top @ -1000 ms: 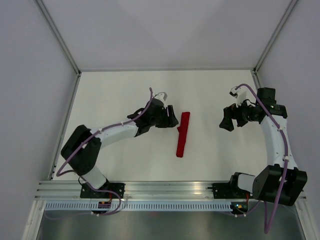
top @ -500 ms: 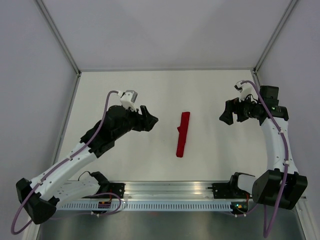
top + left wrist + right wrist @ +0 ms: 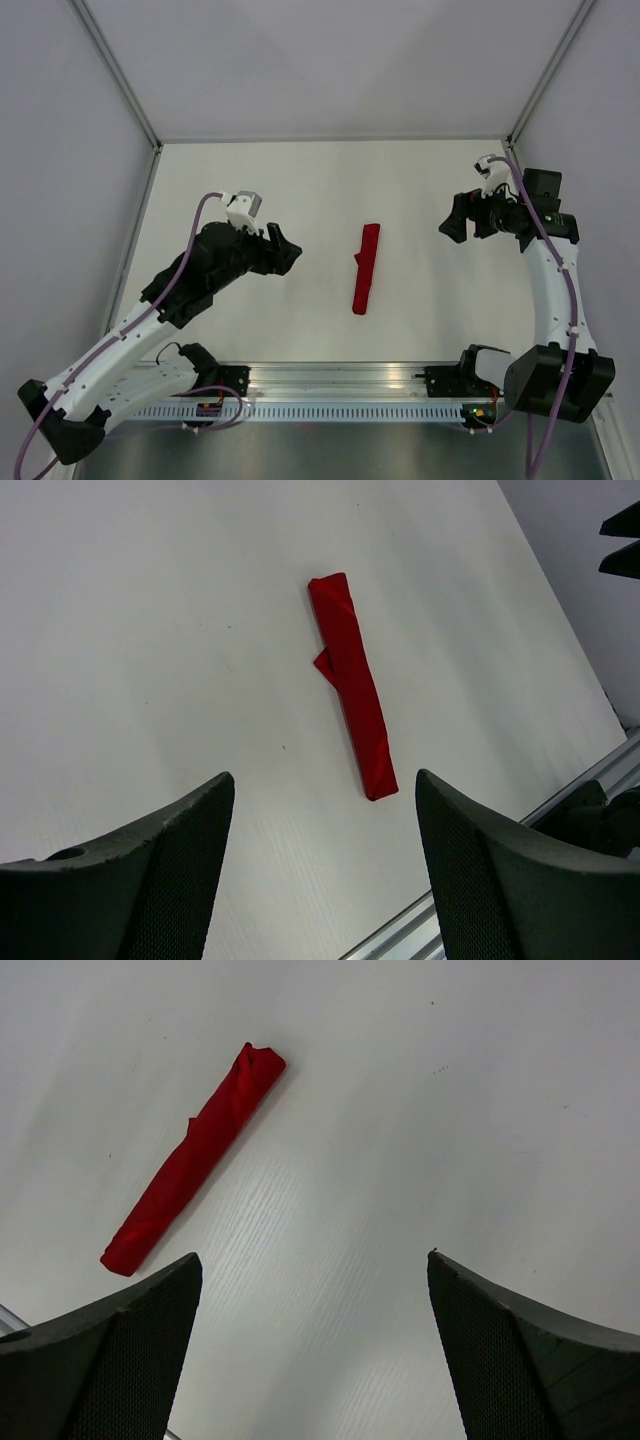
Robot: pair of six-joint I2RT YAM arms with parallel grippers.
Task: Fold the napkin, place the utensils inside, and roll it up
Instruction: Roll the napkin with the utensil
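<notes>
The red napkin [image 3: 365, 267] lies rolled into a thin tube on the white table, mid-table, with a small flap sticking out at its left side. It also shows in the left wrist view [image 3: 352, 680] and in the right wrist view [image 3: 195, 1155]. The utensils do not show; I cannot tell whether they are inside the roll. My left gripper [image 3: 287, 250] is open and empty, raised to the left of the roll. My right gripper [image 3: 455, 220] is open and empty, raised to the right of it. Both are well apart from the napkin.
The white table [image 3: 250, 180] is walled by grey panels at left, back and right. An aluminium rail [image 3: 330, 375] runs along the near edge with both arm bases on it. The right gripper's fingertips show at the top right of the left wrist view [image 3: 622, 540].
My left arm has drawn back to the left and away from the roll and risen. My right gripper has moved slightly back and up. The rolled napkin has not moved.
</notes>
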